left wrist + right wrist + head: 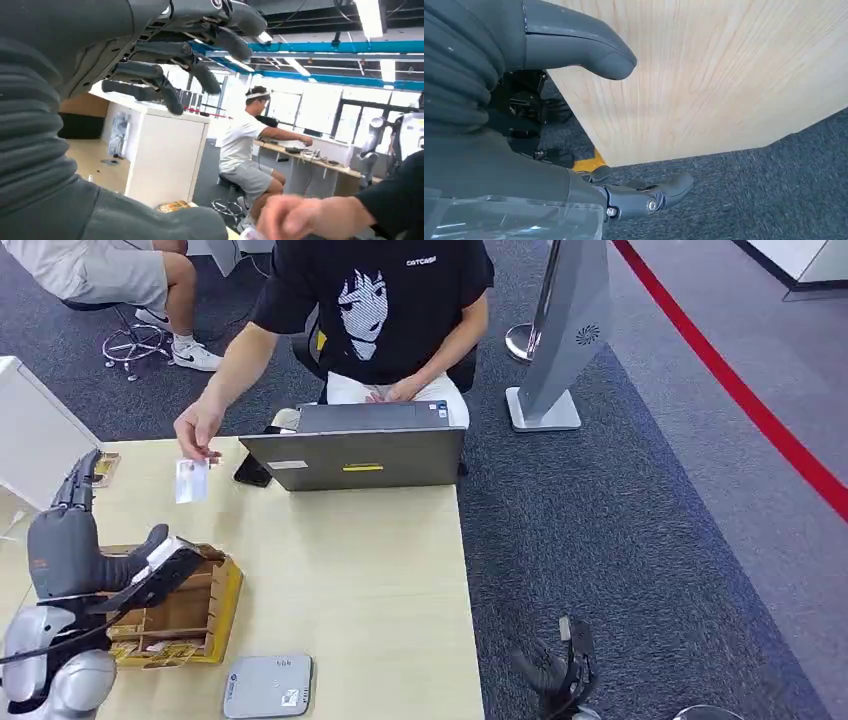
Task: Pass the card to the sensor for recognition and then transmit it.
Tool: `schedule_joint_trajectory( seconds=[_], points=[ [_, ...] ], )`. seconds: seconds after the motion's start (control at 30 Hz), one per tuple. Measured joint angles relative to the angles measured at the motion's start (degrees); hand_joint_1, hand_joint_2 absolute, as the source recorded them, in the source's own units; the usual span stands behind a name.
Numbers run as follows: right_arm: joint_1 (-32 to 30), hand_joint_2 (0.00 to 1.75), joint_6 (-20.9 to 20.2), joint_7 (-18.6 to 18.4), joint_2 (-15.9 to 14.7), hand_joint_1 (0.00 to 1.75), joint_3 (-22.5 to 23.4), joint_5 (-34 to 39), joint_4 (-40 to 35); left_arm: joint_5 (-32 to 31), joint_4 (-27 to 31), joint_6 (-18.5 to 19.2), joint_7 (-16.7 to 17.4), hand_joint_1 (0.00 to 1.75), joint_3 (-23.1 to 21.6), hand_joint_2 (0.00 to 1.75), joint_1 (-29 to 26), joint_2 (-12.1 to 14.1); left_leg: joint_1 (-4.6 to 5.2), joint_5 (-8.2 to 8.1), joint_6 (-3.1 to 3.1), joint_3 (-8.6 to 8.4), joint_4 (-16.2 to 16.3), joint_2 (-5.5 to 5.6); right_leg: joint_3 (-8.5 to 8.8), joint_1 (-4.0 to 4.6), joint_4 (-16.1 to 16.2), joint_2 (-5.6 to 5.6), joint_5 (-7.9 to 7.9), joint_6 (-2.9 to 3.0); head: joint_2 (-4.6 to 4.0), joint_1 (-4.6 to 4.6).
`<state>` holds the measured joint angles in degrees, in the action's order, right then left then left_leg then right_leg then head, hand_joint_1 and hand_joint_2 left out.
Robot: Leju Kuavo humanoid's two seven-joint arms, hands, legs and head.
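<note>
Card [191, 480] first: a small white rectangle with a faint bluish print too blurred to read, pinched in the person's hand [199, 427] above the far left part of the table, apart from both robot hands. By size, the rest runs as follows. A pale wooden table [380, 570] with a smooth, straight grain stands on dark speckled carpet [620, 540] crossed by a red stripe. The person wears a black T-shirt with a white drawn face and small white lettering, not legible. A grey laptop [355, 455] stands open with its back to the robot; a yellow sticker and a white label sit on the lid. Left of it a white box [35, 435] rises at the table's edge. A wooden tray [225, 605] with compartments lies under the left hand [85, 540], which hovers with dark fingers [150, 70] spread and holding nothing. A flat grey sensor [268, 686] with rounded corners lies at the near edge. The right hand [560, 670] hangs beside the table over the carpet, fingers [659, 192] loosely apart, empty.
</note>
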<state>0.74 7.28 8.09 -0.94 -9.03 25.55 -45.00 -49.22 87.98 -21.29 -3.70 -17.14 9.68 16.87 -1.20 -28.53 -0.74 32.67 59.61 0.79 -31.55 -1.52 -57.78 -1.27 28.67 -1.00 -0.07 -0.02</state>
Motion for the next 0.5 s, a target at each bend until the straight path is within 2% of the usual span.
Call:
schedule_joint_trajectory(
  seconds=[0.1, 0.17, 0.27, 0.33, 0.5],
  points=[
    [-0.22, 1.75, 0.02, 0.00, 0.00, 0.00, 0.04, 0.24, -0.11, 0.77, 2.25, 0.86, -1.55, 0.00, -0.02, 1.75, -2.53, 0.02, 0.00, 0.00, 0.00, 0.00, 0.00, 0.00, -0.01, 0.00, 0.01, 0.00, 0.00, 0.00, 0.00, 0.02],
    [-0.47, 1.75, 0.02, 0.00, 0.00, 0.00, 0.09, 0.33, -0.37, 0.57, 3.67, 3.37, -1.99, 0.00, -0.11, 1.75, -4.06, 0.50, 0.00, -0.01, 0.00, 0.00, 0.00, 0.00, 0.00, 0.00, 0.01, 0.00, 0.00, 0.00, 0.00, 0.02],
    [-1.12, 1.75, 0.09, 0.00, 0.00, 0.00, 0.55, 0.35, -0.94, -0.92, 5.83, 9.62, -1.90, 0.00, -1.05, 1.75, -6.90, 2.65, 0.00, -0.01, 0.00, 0.00, -0.01, -0.01, -0.02, 0.00, 0.00, -0.01, 0.01, 0.01, 0.00, 0.02],
    [-1.49, 1.75, 0.09, 0.02, 0.00, 0.00, 0.79, 0.35, -1.29, -1.18, 6.66, 10.49, -1.90, 0.00, -1.53, 1.75, -8.59, 4.13, -0.01, 0.00, 0.00, 0.00, -0.01, -0.03, -0.05, 0.01, 0.00, -0.03, 0.01, 0.01, 0.00, 0.02],
    [-1.86, 1.75, 0.02, 0.02, 0.00, 0.00, 0.94, 0.35, -1.81, -1.18, 7.86, 11.00, -1.99, 0.00, -2.05, 1.75, -10.09, 5.94, -0.01, 0.00, 0.00, 0.01, -0.02, -0.02, -0.04, 0.01, 0.00, -0.01, 0.01, 0.01, 0.00, 0.00]
  ],
)
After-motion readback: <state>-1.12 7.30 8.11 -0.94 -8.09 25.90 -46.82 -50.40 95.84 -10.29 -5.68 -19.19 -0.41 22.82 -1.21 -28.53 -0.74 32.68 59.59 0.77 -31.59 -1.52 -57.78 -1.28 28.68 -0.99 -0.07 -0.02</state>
